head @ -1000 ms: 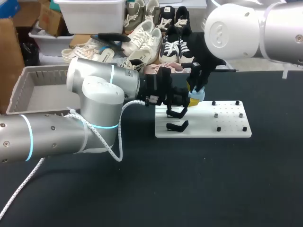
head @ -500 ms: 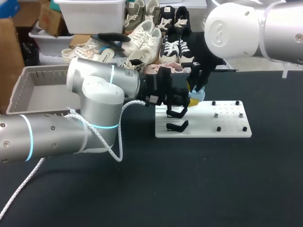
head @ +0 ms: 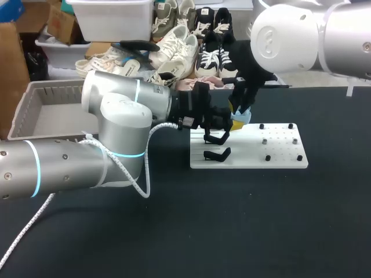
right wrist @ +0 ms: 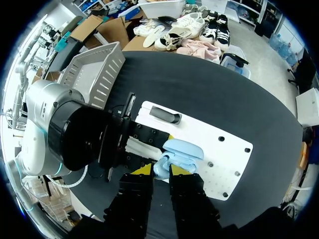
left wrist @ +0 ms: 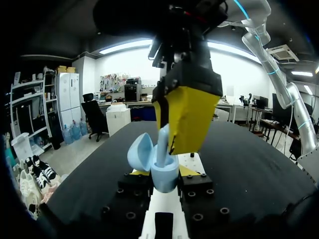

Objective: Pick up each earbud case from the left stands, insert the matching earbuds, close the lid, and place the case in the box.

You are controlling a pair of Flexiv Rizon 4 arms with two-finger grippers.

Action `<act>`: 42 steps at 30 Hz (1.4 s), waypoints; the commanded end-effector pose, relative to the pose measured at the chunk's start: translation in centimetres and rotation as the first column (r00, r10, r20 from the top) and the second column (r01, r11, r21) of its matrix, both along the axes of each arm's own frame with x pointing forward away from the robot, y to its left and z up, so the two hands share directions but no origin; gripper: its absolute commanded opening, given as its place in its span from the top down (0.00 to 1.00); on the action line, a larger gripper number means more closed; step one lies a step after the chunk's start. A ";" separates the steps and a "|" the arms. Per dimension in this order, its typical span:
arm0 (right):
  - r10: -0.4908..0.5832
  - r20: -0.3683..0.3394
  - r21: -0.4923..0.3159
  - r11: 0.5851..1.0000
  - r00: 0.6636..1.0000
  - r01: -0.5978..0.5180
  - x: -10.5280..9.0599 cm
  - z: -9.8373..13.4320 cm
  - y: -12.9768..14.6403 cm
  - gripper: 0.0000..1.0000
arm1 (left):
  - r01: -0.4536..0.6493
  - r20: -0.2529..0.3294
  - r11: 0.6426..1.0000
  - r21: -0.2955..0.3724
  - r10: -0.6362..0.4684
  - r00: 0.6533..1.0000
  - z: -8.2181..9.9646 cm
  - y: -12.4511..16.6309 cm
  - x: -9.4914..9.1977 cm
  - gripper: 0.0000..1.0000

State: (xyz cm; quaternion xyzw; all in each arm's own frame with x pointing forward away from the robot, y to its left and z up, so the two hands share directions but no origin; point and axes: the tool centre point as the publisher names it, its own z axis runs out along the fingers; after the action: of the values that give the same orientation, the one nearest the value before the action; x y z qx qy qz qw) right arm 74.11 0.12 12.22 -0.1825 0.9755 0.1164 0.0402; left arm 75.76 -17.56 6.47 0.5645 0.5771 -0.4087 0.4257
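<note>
Pale blue plastic earbud case (head: 240, 117), lid flipped open, sits just above the middle of the head frame, over the flat white pegged stand board (head: 272, 156), clamped between the yellow tips of the left gripper (left wrist: 160, 174). The right gripper (right wrist: 160, 172) hangs directly above it, fingers pinched together on a pale blue earbud (left wrist: 163, 142) whose lower end dips into the open case.
</note>
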 end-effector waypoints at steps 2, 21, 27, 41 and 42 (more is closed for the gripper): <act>0.000 0.002 -0.003 1.000 1.000 0.000 -0.2 0.2 0.0 1.00 | 0.000 0.000 1.000 -0.001 0.000 1.000 0.0 0.0 0.1 1.00; -0.003 -0.009 -0.008 1.000 1.000 0.003 -0.6 -0.1 -0.1 1.00 | 0.000 0.000 1.000 -0.001 0.000 1.000 0.0 0.0 0.1 1.00; -0.008 -0.009 -0.005 1.000 1.000 0.008 -0.6 -0.1 -0.2 1.00 | 0.000 0.000 1.000 -0.001 0.000 1.000 0.0 0.0 0.1 1.00; -0.016 -0.009 -0.011 1.000 1.000 0.016 -0.2 -0.2 -0.6 1.00 | 0.000 0.000 1.000 -0.001 0.000 1.000 0.0 0.0 0.1 1.00; -0.016 -0.010 -0.010 1.000 1.000 0.016 -0.2 -0.3 -0.6 1.00 | 0.000 0.000 1.000 -0.001 0.000 1.000 0.0 0.0 0.1 1.00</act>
State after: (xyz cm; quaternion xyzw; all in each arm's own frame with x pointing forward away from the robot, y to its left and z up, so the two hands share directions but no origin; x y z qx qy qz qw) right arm 73.88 -0.48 12.06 -0.1752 0.9775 0.1120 0.0349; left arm 75.76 -17.56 6.48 0.5646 0.5771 -0.4087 0.4258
